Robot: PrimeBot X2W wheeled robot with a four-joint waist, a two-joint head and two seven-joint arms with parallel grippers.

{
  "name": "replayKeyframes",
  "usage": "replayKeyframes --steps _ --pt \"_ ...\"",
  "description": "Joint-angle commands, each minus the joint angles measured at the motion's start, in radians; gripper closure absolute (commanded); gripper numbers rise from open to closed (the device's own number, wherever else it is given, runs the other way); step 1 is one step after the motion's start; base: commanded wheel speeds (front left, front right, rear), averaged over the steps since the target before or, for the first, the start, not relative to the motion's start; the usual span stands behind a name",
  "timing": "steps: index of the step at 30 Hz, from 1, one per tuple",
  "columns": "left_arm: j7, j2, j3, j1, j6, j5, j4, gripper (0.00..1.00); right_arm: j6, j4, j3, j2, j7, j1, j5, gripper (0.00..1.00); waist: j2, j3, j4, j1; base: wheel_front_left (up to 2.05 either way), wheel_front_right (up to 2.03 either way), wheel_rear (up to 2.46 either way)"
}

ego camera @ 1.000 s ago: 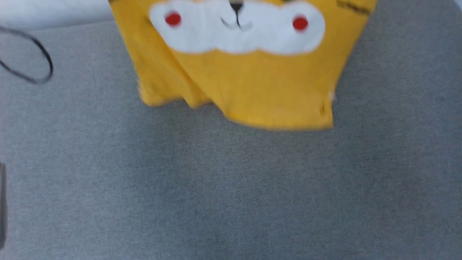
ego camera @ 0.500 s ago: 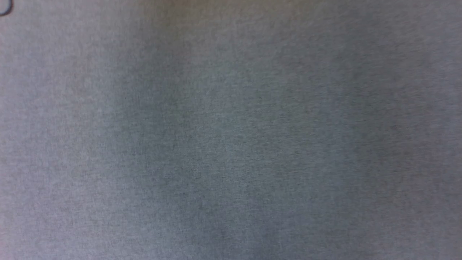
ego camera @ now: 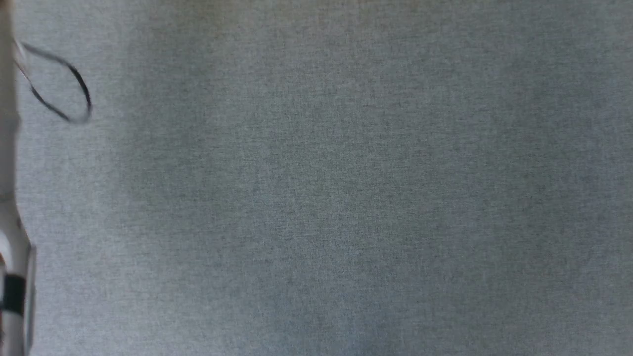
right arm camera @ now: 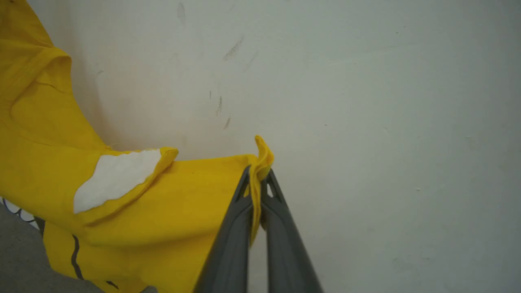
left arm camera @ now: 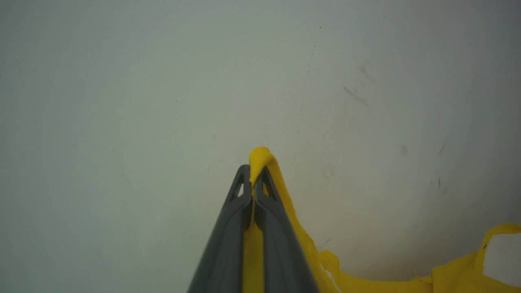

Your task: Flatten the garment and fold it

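Fabric pinched both sides: my left fingers (left arm camera: pixel 228 236) clamp one fold of the bright yellow cotton T-shirt (right arm camera: pixel 163 211), my right fingers (right arm camera: pixel 230 244) another, shirt slung between them. Flattening stage, I reckon; next, lower it taut onto the grey table (ego camera: pixel 316 198).

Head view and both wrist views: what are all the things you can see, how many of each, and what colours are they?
garment: one, bright yellow with a white patch and black lines, pinched by both grippers in the wrist views.
grey cloth surface: one, grey, across the head view.
cable loop: one, black, upper left of the head view.
pale wall: one, off-white with dark scuff marks, behind the garment in both wrist views.
robot arm: one, white with a black band, left edge of the head view.
left gripper: one, dark grey, shut on a garment edge.
right gripper: one, dark grey, shut on another garment edge.
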Motion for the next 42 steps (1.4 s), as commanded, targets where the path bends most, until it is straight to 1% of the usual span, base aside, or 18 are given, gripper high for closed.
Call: replayKeyframes --steps 1,4,6,8,11,13,15,18,20,22,25,28,30,35,39,40,41,42 --pt "-0.003 0.008 -0.009 0.034 -0.012 -0.003 -0.019 1.00 -0.002 -0.021 0.000 -0.018 -0.009 0.026 0.022 1.00 0.0000 -0.023 -0.003 -0.0001 0.00 0.00 0.00" --pt "0.006 0.015 -0.021 0.140 -0.027 -0.024 -0.087 1.00 -0.002 -0.104 -0.009 -0.066 -0.015 0.117 0.088 1.00 0.0000 -0.061 -0.002 -0.0001 0.00 0.00 0.00" --pt "0.009 0.024 -0.022 0.228 -0.023 -0.038 -0.153 1.00 -0.002 -0.166 -0.031 -0.105 -0.011 0.199 0.124 1.00 0.0000 -0.092 -0.004 -0.0001 0.00 0.00 0.00" --pt "0.020 0.037 -0.022 0.327 -0.011 -0.052 -0.231 1.00 -0.002 -0.230 -0.064 -0.142 -0.002 0.297 0.150 1.00 0.0000 -0.126 -0.008 -0.0001 0.00 0.00 0.00" --pt "0.027 0.052 -0.004 0.486 0.023 -0.084 -0.363 1.00 -0.002 -0.323 -0.144 -0.181 0.015 0.461 0.176 1.00 0.0000 -0.175 -0.018 -0.0001 0.00 0.00 0.00" --pt "0.031 0.067 -0.001 0.601 0.044 -0.095 -0.448 1.00 -0.002 -0.380 -0.210 -0.192 0.025 0.581 0.178 1.00 0.0000 -0.210 -0.025 -0.0001 0.00 0.00 0.00" --pt "0.029 0.075 0.000 0.717 0.065 -0.104 -0.523 1.00 -0.002 -0.430 -0.286 -0.188 0.035 0.708 0.172 1.00 0.0000 -0.247 -0.029 -0.0001 0.00 0.00 0.00" --pt "0.023 0.093 -0.007 0.885 0.100 -0.100 -0.598 1.00 -0.002 -0.498 -0.392 -0.160 0.053 0.893 0.141 1.00 0.0000 -0.300 -0.036 -0.0001 0.00 0.00 0.00" --pt "0.015 0.083 -0.009 0.994 0.132 -0.113 -0.640 1.00 -0.002 -0.543 -0.454 -0.128 0.070 1.008 0.110 1.00 0.0000 -0.334 -0.041 -0.0001 0.00 0.00 0.00" --pt "0.012 0.080 -0.012 1.096 0.159 -0.121 -0.672 1.00 -0.002 -0.588 -0.502 -0.087 0.089 1.117 0.083 1.00 0.0000 -0.369 -0.047 -0.0001 0.00 0.00 0.00" --pt "0.010 0.081 -0.021 1.234 0.185 -0.136 -0.694 1.00 -0.002 -0.654 -0.542 -0.033 0.118 1.267 0.052 1.00 0.0000 -0.418 -0.051 -0.0001 0.00 0.00 0.00" --pt "0.020 0.093 -0.048 1.350 0.184 -0.147 -0.696 1.00 -0.002 -0.698 -0.584 0.018 0.149 1.405 0.030 1.00 0.0000 -0.459 -0.051 -0.0001 0.00 0.00 0.00" --pt "0.024 0.089 -0.059 1.413 0.184 -0.168 -0.695 1.00 -0.002 -0.722 -0.614 0.052 0.164 1.493 0.017 1.00 0.0000 -0.483 -0.048 -0.0001 0.00 0.00 0.00" --pt "0.013 0.089 -0.055 1.531 0.180 -0.218 -0.683 1.00 -0.002 -0.764 -0.692 0.115 0.190 1.690 -0.019 1.00 0.0000 -0.528 -0.042 -0.0001 0.00 0.00 0.00" --pt "0.038 0.111 -0.053 1.612 0.177 -0.255 -0.683 1.00 -0.002 -0.785 -0.741 0.155 0.209 1.825 -0.030 1.00 0.0000 -0.554 -0.042 -0.0001 0.00 0.00 0.00" --pt "0.038 0.111 -0.053 1.612 0.177 -0.255 -0.683 1.00 -0.002 -0.785 -0.741 0.155 0.209 1.825 -0.030 1.00 0.0000 -0.554 -0.042 -0.0001 0.00 0.00 0.00" --pt "0.059 0.128 -0.056 1.648 0.180 -0.265 -0.683 1.00 -0.002 -0.791 -0.764 0.172 0.216 1.882 -0.034 1.00 0.0000 -0.562 -0.042 -0.0001 0.00 0.00 0.00" --pt "0.059 0.128 -0.056 1.648 0.180 -0.265 -0.683 1.00 -0.002 -0.791 -0.764 0.172 0.216 1.882 -0.034 1.00 0.0000 -0.562 -0.042 -0.0001 0.00 0.00 0.00"
